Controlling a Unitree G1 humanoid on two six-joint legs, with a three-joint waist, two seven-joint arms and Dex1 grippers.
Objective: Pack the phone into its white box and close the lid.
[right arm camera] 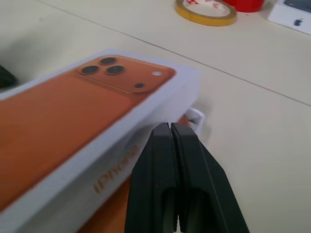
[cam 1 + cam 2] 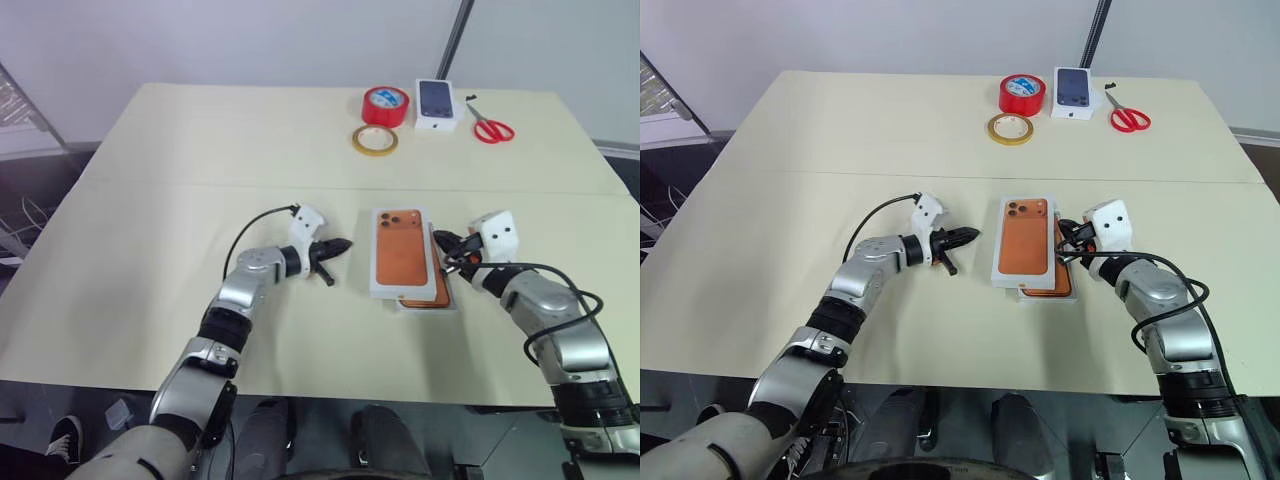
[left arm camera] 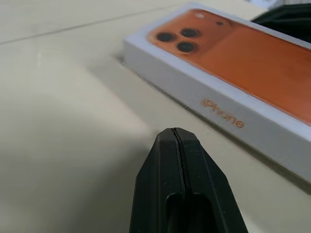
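Note:
The lid (image 2: 401,252), white-walled with an orange phone picture on top, lies askew on the white box (image 2: 428,307), shifted toward the left and far side. Along the lid's right side an orange strip of the phone (image 2: 441,288) shows inside the box. My left gripper (image 2: 338,246) is shut and empty, a short way left of the lid, pointing at its long side (image 3: 233,121). At the lid's right side near the far corner is my right gripper (image 2: 447,246), also shut and empty. In the right wrist view its tips (image 1: 171,127) sit close against the lid's side wall.
At the table's far side lie a red tape roll (image 2: 386,105), a yellow tape roll (image 2: 374,140), a small white box printed with a dark phone (image 2: 436,104) and red scissors (image 2: 492,128). The table's front edge (image 2: 330,385) runs close below the box.

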